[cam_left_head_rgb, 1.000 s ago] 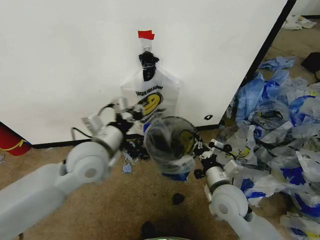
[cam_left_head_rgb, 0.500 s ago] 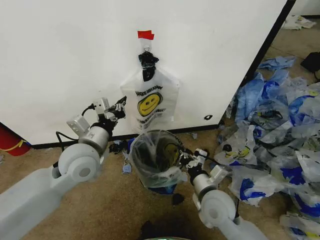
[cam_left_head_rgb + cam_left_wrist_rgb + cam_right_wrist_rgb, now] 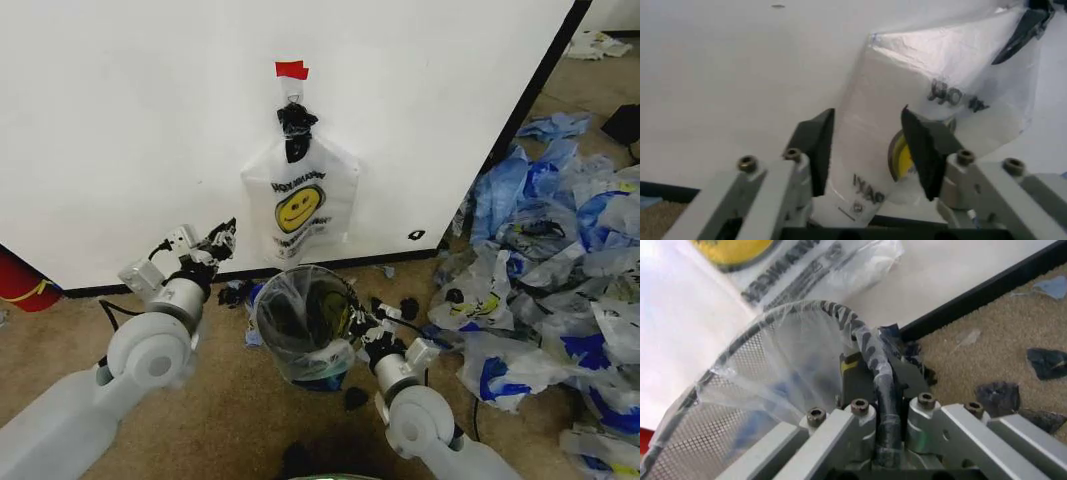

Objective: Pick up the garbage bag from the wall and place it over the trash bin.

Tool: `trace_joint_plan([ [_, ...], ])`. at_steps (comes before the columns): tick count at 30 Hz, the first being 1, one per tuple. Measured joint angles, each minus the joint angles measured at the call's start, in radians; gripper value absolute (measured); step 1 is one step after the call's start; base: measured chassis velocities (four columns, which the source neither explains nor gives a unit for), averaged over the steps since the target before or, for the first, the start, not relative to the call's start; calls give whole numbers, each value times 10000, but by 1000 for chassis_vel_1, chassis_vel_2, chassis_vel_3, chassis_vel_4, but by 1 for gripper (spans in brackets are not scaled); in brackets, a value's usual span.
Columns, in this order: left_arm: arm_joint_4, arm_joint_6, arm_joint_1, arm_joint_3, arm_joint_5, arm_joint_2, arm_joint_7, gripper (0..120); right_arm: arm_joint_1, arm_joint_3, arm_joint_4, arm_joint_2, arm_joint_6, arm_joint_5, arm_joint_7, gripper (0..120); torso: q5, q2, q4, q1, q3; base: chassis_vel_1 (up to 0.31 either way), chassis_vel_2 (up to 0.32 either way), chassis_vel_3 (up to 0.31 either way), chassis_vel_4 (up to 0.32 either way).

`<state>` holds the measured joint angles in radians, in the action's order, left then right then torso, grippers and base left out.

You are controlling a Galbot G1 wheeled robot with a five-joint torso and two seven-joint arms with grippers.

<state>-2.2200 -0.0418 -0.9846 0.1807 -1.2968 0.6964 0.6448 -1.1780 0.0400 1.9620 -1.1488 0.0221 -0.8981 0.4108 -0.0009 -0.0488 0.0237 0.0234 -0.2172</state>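
The garbage bag (image 3: 300, 195), white with a yellow smiley face, hangs by its dark knotted handles from a hook on the wall (image 3: 130, 130), under a red tape piece (image 3: 292, 69). My left gripper (image 3: 222, 240) is open, low and left of the bag, not touching it. In the left wrist view its fingers (image 3: 817, 145) frame the garbage bag (image 3: 940, 75) farther off. The trash bin (image 3: 303, 325), black mesh lined with clear film, stands on the carpet below the bag. My right gripper (image 3: 362, 325) is shut on the rim of the trash bin (image 3: 867, 347).
A heap of blue and white plastic bags (image 3: 560, 250) covers the floor on the right. A red cylinder (image 3: 20, 280) stands at the far left by the wall's black base strip (image 3: 100, 288). Dark scraps (image 3: 355, 397) lie on the carpet near the bin.
The right gripper has drawn the bin down and left, closer to me. The left gripper has pulled back down and left, away from the bag. The bag still hangs in place.
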Motion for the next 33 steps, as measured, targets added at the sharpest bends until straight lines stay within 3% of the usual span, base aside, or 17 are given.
trace_joint_plan([
  [11,-635,93,-1634,978,287,246,-34,89,-264,220,-4,-137,31,450,-83,43,-1,2,-1,0,-1,0,0,0,0],
  [15,-702,93,-1918,1152,351,286,-88,98,-393,257,-6,-130,70,646,-87,55,-1,2,-1,0,-1,0,0,0,0],
  [25,-873,27,-2547,1409,720,455,-257,100,-777,168,128,224,82,1020,139,93,-1,2,-1,0,0,0,0,0,0],
  [33,-903,-125,-2778,1728,1134,636,-551,100,-1185,-210,399,449,508,1173,-463,100,1,2,0,0,-1,0,0,0,0],
])
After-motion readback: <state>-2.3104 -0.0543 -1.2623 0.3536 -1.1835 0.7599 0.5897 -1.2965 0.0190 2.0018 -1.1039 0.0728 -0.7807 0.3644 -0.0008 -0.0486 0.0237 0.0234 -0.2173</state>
